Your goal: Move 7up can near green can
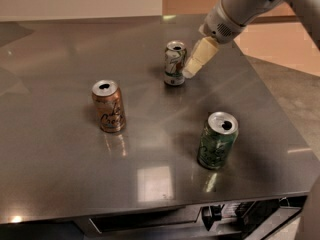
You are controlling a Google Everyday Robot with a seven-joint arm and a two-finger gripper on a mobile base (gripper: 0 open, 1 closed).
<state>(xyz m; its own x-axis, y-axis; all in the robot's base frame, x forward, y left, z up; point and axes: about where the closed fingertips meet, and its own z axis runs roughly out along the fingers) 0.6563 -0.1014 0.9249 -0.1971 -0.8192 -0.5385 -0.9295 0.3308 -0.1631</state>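
Where the arm (242, 6) slants down, its pincer (191, 71) flanks the 7up can (175, 64).

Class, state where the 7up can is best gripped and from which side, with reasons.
Probably grip the 7up can across its mid-body, coming from the picture's right, where the gripper hangs close beside it. The can stands upright with straight round walls.

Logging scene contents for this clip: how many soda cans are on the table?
3. The 7up can stands at the back, with the hand just right of it; the copper-orange can at left; the green can front right. None appears hidden.
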